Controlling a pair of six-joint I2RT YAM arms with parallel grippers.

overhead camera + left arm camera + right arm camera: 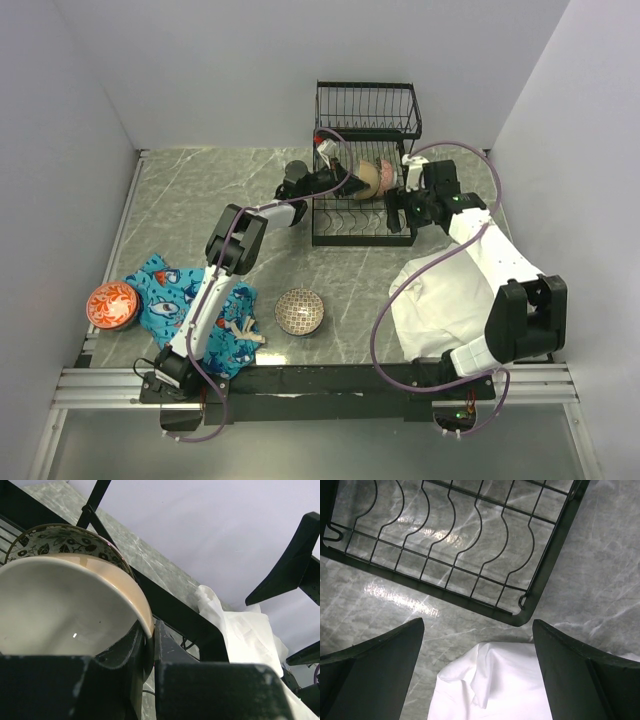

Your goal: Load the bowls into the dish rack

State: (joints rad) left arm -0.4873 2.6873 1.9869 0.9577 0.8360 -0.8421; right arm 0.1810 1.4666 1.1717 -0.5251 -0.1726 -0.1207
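Grey-veined marble covers the table (200, 190), glossy with bright reflections. Plain pale walls (250, 70) close it in at 9, 12 and 3 o'clock of the top view, and metal rails (110, 385) run along the 6 o'clock edge.

At 8 o'clock an orange bowl (111, 304) sits upright against the edge of a crumpled blue cloth (170, 300). Near 6 o'clock a brown bowl (300, 311) stands upright on bare marble, apart from both cloths.

The left gripper (352, 183) reaches toward 1 o'clock into the dish rack (362, 240). Its fingers (172, 652) are pressed onto the rim of a cream bowl (60, 610), one inside the wall and one outside. That bowl stands on edge in the lower tier with its mouth turned toward 9 o'clock. A floral bowl (65, 536) stands on edge right behind it.

The rack sits between 12 and 1 o'clock, close to the far wall. Its upper basket lies lengthwise from 9 to 3 o'clock, and the slotted base reaches out below it toward 6 o'clock.

The right gripper (400, 195) hangs just beside the rack's 3 o'clock side, jaws spread wide with nothing between them. Its wrist view looks down on one rack corner and the edge of a white cloth (490, 690), which lies at 4 o'clock on the table.
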